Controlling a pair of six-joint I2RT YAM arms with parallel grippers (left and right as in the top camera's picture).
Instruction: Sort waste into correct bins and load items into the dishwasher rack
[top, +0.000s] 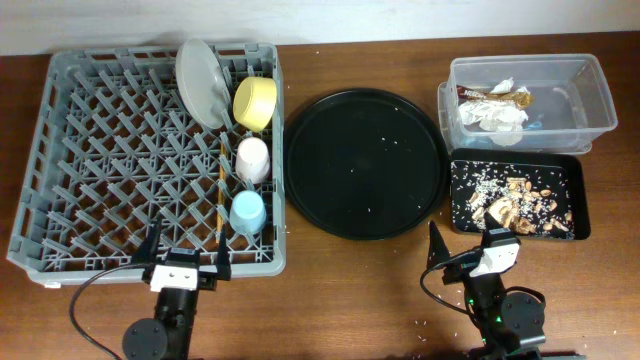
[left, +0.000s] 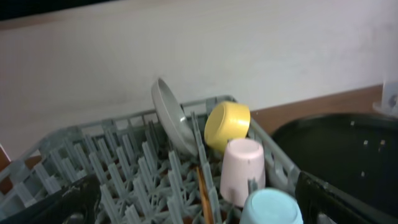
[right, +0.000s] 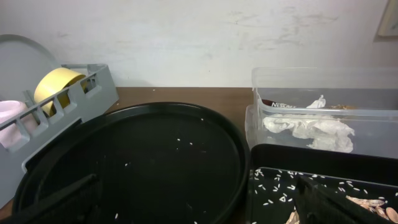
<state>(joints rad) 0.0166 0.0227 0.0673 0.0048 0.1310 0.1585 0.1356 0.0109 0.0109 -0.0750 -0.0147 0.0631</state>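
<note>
The grey dishwasher rack (top: 110, 150) holds the grey-green plate (top: 203, 82) on edge, the yellow bowl (top: 255, 101), the pink cup (top: 252, 158), the light blue cup (top: 248, 211) and the chopsticks (top: 221, 185); the left wrist view shows the plate (left: 171, 118), bowl (left: 227, 123), pink cup (left: 242, 168) and blue cup (left: 270, 208). The clear tub (top: 585, 95) holds white napkins (top: 495, 115) and the wrapper (top: 500, 95). The shallow black tray (top: 575, 190) holds food scraps (top: 515, 205). My left gripper (top: 185, 262) is open and empty at the rack's front edge. My right gripper (top: 465, 250) is open and empty near the front of the table.
A large round black tray (top: 365, 160) with a few rice grains lies between the rack and the bins, and also shows in the right wrist view (right: 143, 162). A second clear tub (top: 447, 125) sits under the first. A pale wall stands behind the table.
</note>
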